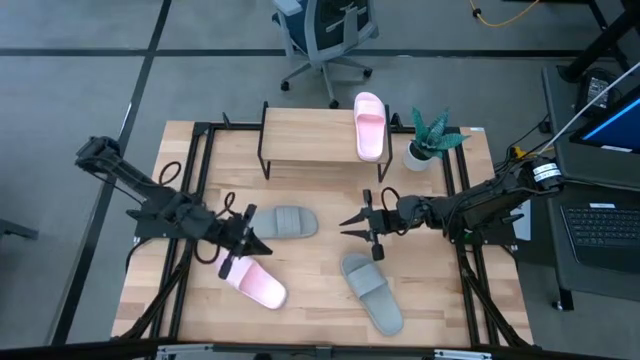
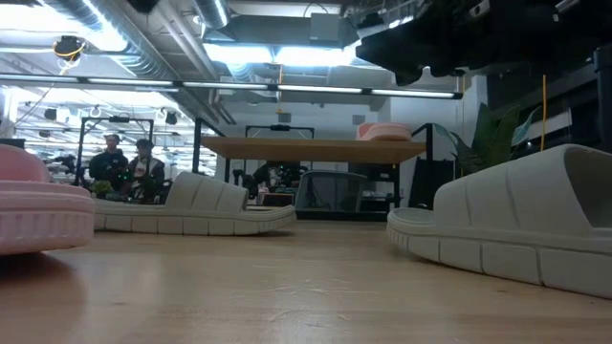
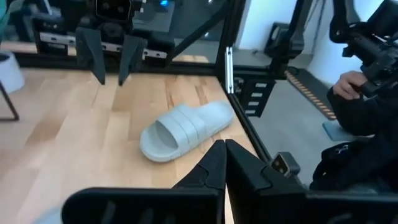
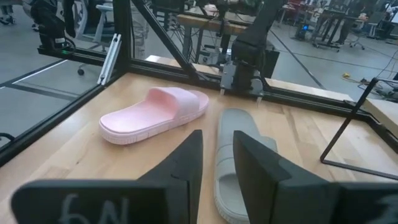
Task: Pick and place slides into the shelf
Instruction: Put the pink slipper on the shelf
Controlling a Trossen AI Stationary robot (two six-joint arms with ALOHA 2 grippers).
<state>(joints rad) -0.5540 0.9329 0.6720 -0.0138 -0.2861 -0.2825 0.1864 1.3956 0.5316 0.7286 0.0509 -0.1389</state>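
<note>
Wooden tabletop [image 1: 310, 290] carries, nearest, a pink slide [image 1: 254, 283] and a grey-green slide [image 1: 372, 293], likely light, squashy, best pinched at the strap; mid-table the left gripper [image 1: 243, 240] is closed and empty, the right gripper [image 1: 357, 222] half-open, empty, flanking another grey-green slide [image 1: 282, 222]; farthest, a pink slide [image 1: 370, 125] tops the shelf [image 1: 305, 135].

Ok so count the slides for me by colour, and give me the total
Pale pink slides: 2, one on the shelf at, one on the table at.
Grey-green slides: 2, both on the table, at and.
Total: 4 slides.
</note>
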